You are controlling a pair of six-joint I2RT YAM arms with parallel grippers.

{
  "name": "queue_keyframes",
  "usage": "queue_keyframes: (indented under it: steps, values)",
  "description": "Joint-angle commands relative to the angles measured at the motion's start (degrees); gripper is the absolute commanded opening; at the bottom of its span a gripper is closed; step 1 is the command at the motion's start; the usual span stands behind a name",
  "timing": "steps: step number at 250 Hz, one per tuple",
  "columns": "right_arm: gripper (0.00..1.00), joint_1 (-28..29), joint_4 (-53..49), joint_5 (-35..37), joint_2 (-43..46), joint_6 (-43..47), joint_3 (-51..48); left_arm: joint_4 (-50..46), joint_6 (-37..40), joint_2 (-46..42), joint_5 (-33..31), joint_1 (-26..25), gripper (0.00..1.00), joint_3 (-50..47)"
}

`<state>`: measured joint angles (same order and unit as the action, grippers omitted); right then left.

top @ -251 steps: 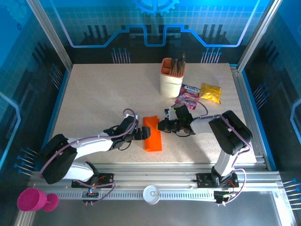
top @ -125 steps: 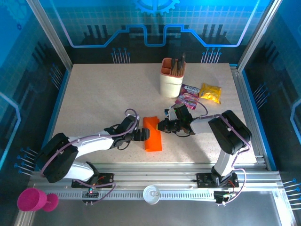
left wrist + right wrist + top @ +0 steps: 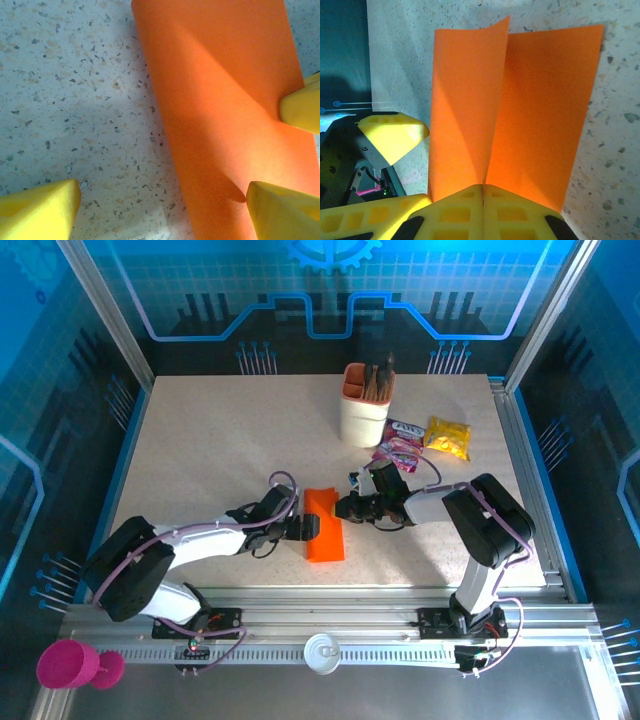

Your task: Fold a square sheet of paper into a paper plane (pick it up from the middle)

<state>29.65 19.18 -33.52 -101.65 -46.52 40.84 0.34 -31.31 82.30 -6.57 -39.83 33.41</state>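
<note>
The square sheet of paper (image 3: 324, 529) is bright orange and lies near the table's front middle, folded lengthwise with one half over the other. My right gripper (image 3: 483, 192) is shut on the sheet's right edge (image 3: 345, 508). My left gripper (image 3: 306, 527) is open and low over the table. Its fingertips straddle the sheet's left edge (image 3: 162, 200), one finger (image 3: 42, 210) over bare table and the other (image 3: 285, 212) over the paper (image 3: 225, 100). No paper plane shape is in view.
A beige-and-orange pen cup (image 3: 364, 410) stands behind the paper. Pink (image 3: 400, 448) and yellow (image 3: 447, 436) snack packets lie to its right. The speckled table (image 3: 220, 450) is bare on the left. A pink cup (image 3: 68, 665) sits off the table at front left.
My left gripper has edged right, closer over the paper's left edge. The right gripper has stayed shut on the paper's right edge in the same place.
</note>
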Motion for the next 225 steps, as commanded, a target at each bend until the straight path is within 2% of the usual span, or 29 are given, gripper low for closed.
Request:
queue_keyframes:
  steps: [1, 19, 36, 88, 140, 225]
  values:
    - [0.10, -0.2, 0.8, -1.5, -0.3, 0.2, 1.1, 0.6, 1.1, 1.2, 0.2, 0.5, 0.87, 1.1]
    - [0.24, -0.7, -0.3, -1.6, 0.8, 0.6, 1.3, 0.6, 1.0, 1.6, 0.0, 0.5, 0.87, 1.0]
    - [0.31, -1.7, -2.4, -0.7, 3.2, 1.6, 1.0, 0.6, 0.9, 1.7, 0.0, 0.5, 0.87, 1.0]
    - [0.44, -5.2, -14.5, 5.6, 13.0, 7.0, 0.9, 0.8, 0.2, 1.6, 0.1, 0.5, 0.87, 1.5]
    - [0.46, -5.5, -22.6, 13.5, 19.9, 9.9, -0.1, 0.9, -0.3, 2.1, 0.6, 0.5, 0.87, 2.2]
    - [0.41, -3.7, -20.3, 13.3, 20.4, 9.0, -2.9, 1.5, -0.1, 3.7, 2.9, 0.3, 0.87, 2.6]
